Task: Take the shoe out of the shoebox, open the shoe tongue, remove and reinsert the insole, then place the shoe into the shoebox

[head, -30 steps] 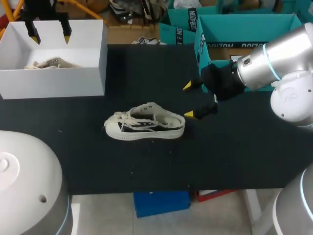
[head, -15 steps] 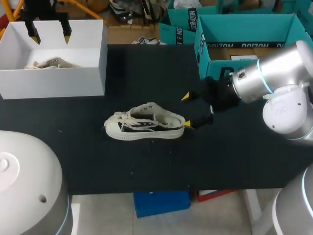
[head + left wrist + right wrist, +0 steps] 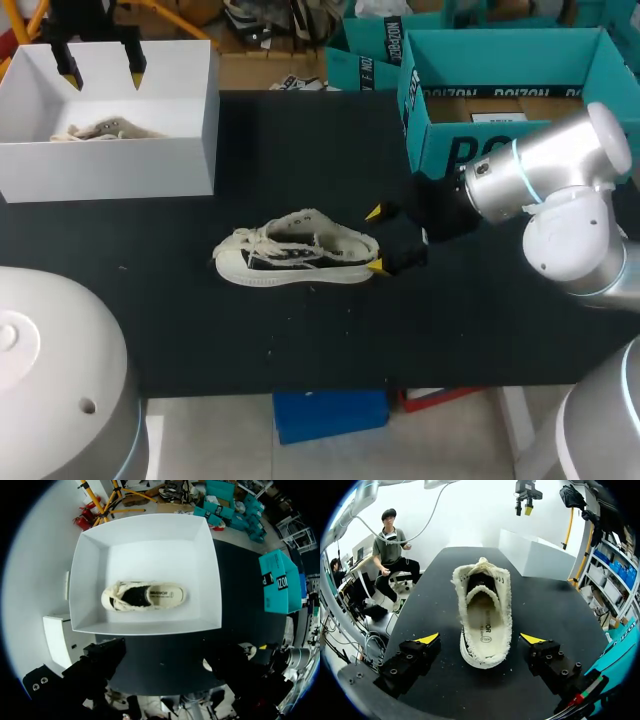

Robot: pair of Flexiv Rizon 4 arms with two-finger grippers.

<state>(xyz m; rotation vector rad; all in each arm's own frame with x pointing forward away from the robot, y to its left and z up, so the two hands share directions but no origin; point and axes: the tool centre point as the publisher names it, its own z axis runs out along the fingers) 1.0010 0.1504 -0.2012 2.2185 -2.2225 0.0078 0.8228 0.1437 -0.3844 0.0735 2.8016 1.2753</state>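
at the middle of the black surface [image 3: 480, 330] the shoe [image 3: 297, 252] stands upright on its sole, toe toward my left and heel toward my right. bare surface lies all round it: a broad strip runs to the front edge, and another separates it from the white shoebox [image 3: 110, 165] at the back left corner. the right gripper [image 3: 375, 239] sits low at the heel and is spread wide, with one yellow-tipped finger on each side of it. the right wrist view shows a gap between each finger and the shoe, so the gripper has hold of nothing. the insole [image 3: 482, 622] lies flat inside the shoe. the left gripper [image 3: 101, 73] hangs over the far wall of the shoebox, its fingers also well apart with nothing between them. a second shoe [image 3: 143, 595] lies on the box floor near the middle, apart from all four walls. a teal box [image 3: 500, 110] stands at the back right of the surface, and the right arm passes just in front of it.
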